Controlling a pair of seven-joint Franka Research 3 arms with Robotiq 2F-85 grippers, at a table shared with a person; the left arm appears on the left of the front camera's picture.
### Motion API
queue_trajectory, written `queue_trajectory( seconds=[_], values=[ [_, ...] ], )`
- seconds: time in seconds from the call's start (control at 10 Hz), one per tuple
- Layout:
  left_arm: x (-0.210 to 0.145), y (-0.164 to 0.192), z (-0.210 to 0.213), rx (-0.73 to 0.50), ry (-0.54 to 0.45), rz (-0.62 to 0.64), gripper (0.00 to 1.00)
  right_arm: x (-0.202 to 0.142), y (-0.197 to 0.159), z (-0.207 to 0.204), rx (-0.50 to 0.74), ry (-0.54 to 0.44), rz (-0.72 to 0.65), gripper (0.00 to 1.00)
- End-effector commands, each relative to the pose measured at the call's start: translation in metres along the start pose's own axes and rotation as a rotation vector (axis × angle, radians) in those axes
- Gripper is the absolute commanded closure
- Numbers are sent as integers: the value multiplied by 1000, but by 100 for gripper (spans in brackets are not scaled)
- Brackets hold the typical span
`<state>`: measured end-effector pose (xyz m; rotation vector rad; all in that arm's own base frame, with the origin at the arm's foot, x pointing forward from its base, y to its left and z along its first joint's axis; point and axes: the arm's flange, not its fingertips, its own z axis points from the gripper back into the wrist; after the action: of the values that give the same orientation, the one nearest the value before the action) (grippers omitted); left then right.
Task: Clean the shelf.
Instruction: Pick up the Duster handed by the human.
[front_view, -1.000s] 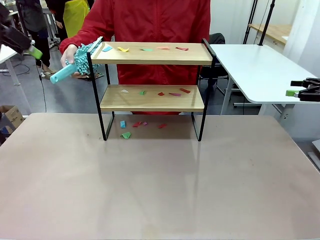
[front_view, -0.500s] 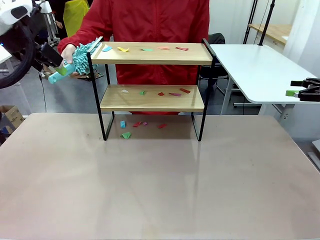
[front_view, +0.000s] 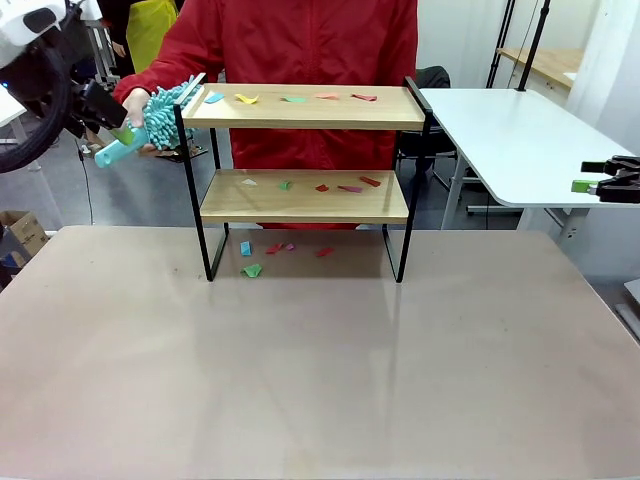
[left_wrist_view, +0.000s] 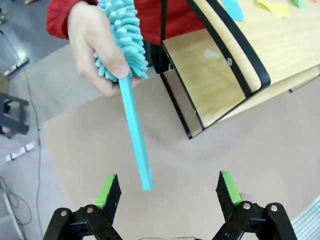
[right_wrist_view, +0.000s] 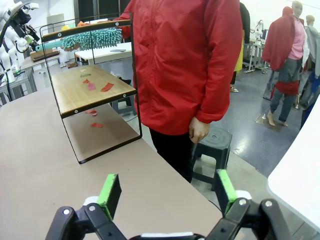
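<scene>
Scraps of coloured paper litter the shelf, a small two-tier rack standing upright at the far middle of the counter. It has two light wooden boards, one above the other, in a thin black metal frame on four legs. The top board carries blue, yellow, green and red bits in a row. The lower board holds a white, a green, a purple and some red ones, and more scraps lie on the counter between the legs. A person in a red jacket stands just behind the shelf on the far side. The person's hand grips the fluffy head of a teal microfibre duster at the left end of the top board, with the smooth handle slanting down and away to the left. The left gripper hangs high at the far left beside that end of the shelf, its green-padded fingers spread wide. The tip of the handle points into the gap between them, and I cannot tell whether a pad touches it. The right gripper is at the far right, well apart from the shelf and beside a white table, its fingers likewise spread with nothing between them.
</scene>
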<state>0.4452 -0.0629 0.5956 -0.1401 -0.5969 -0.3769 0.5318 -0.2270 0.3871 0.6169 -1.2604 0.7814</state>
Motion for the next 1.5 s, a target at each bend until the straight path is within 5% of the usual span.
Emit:
queue_trajectory(
  seconds=[0.0, 1.0, 1.1, 1.2, 1.3, 1.4],
  values=[
    [1, -6, -12, 89, -18, 51, 0, 9, 3, -3, -14, 9, -11, 0],
    [9, -1, -53, 195, 25, 106, 0, 9, 3, -3, -14, 9, -11, 0],
    [10, -2, -53, 190, 6, 101, 58, 9, 3, -3, -14, 9, -11, 0],
    [10, -1, -53, 184, 5, 99, 58, 9, 3, -3, -14, 9, -11, 0],
    [11, 0, -53, 186, 5, 99, 100, 9, 3, -3, -14, 9, -11, 0],
    [11, 0, -53, 190, 7, 100, 64, 9, 3, -3, -14, 9, -11, 0]
  ],
)
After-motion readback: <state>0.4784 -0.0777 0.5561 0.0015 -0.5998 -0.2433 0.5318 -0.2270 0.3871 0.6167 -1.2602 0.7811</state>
